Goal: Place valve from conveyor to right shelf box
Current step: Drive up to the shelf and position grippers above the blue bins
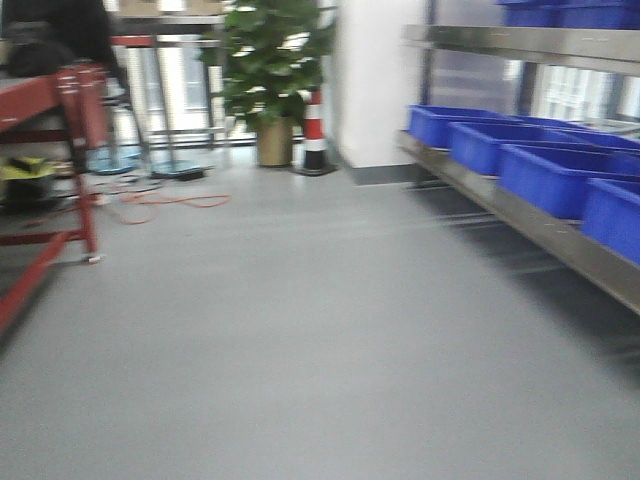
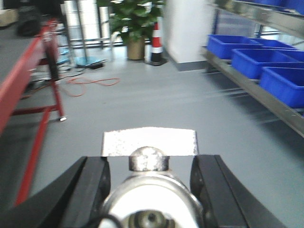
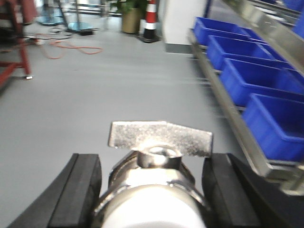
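In the left wrist view my left gripper [image 2: 149,190] is shut on a silver valve [image 2: 151,199] with a white cap; its flat metal lever [image 2: 149,141] sticks out ahead between the black fingers [image 2: 92,185]. In the right wrist view my right gripper [image 3: 156,190] is shut on a second valve [image 3: 159,199], with its lever [image 3: 161,137] ahead. The stainless shelf [image 1: 545,228] runs along the right and carries several blue boxes [image 1: 555,175]. It also shows in the left wrist view [image 2: 256,92] and the right wrist view [image 3: 237,130]. The conveyor belt is not clearly in view.
A red-framed stand [image 1: 75,130] is at the left, with an orange cable [image 1: 170,203] on the grey floor. A potted plant [image 1: 272,80] and a red-white cone [image 1: 316,135] stand at the back beside a white pillar. All views are motion-blurred.
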Tool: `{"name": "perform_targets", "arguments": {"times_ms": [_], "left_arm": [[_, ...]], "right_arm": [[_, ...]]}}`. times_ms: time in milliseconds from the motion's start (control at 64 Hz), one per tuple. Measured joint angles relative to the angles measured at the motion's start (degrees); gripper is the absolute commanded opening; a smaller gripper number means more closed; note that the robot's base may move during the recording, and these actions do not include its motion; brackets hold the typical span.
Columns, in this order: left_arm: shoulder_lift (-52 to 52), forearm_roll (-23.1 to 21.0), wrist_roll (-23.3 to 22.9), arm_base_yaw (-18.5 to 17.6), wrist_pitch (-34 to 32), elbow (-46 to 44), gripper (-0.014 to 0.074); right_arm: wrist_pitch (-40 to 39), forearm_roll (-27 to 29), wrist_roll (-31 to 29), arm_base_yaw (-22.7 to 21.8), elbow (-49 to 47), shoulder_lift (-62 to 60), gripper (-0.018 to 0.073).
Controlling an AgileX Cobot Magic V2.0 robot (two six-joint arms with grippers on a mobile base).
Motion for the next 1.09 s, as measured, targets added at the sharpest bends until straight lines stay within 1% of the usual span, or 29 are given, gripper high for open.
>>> {"name": "perform_targets", "arguments": {"times_ms": [1094], "left_arm": [[0.00, 0.00, 0.00, 0.00, 0.00, 0.00, -0.0111]], "right_arm": [[0.00, 0.00, 0.00, 0.00, 0.00, 0.00, -0.0154]]}}
